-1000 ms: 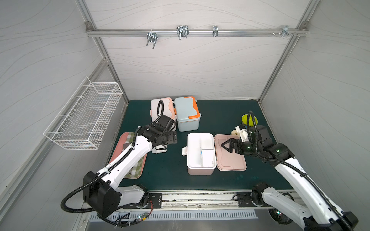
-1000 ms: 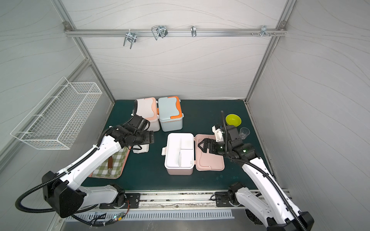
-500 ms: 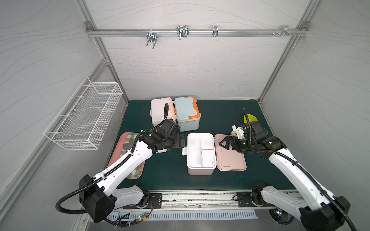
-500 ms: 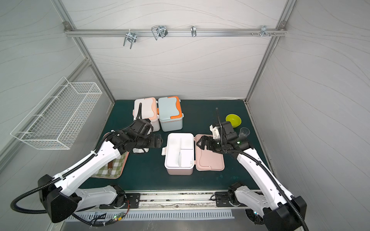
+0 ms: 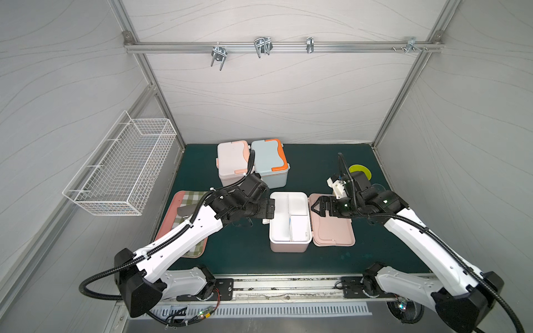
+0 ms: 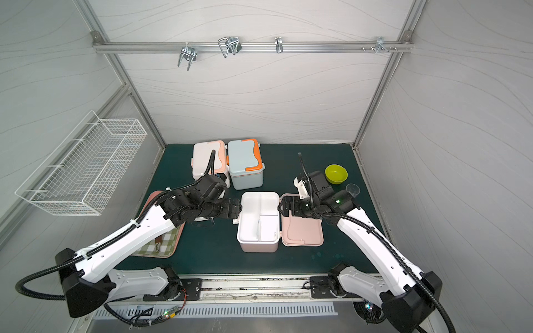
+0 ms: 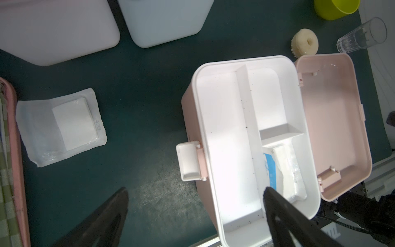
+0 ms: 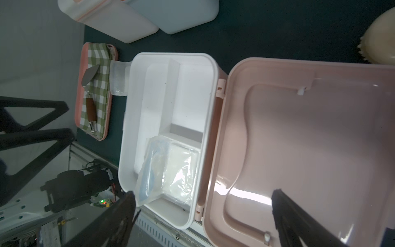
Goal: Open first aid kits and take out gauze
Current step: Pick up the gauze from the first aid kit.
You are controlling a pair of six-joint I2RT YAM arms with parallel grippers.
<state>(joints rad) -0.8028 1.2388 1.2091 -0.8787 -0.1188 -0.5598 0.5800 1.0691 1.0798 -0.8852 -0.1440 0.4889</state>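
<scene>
The left end effector (image 5: 269, 209) and right end effector (image 5: 314, 206) hover wide open and empty either side of the open dusty pink kit (image 5: 288, 248), one gauze pouch (image 7: 286, 171) lying in its small compartment and a second gauze pouch (image 7: 64, 128) lying on the bench (image 7: 149, 128) beside the tray (image 7: 17, 192).

Dark green tabletop (image 5: 248, 259) bears white kit (image 5: 232, 157), blue kit (image 5: 268, 157), open pink kit (image 5: 288, 248), tray (image 5: 176, 201), one gauze pouch (image 7: 62, 128), bowl (image 6: 336, 173), glass (image 6: 352, 190), scrubber (image 7: 304, 43).

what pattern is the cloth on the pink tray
The cloth is green-and-white checked, clearest in the right wrist view.
</scene>
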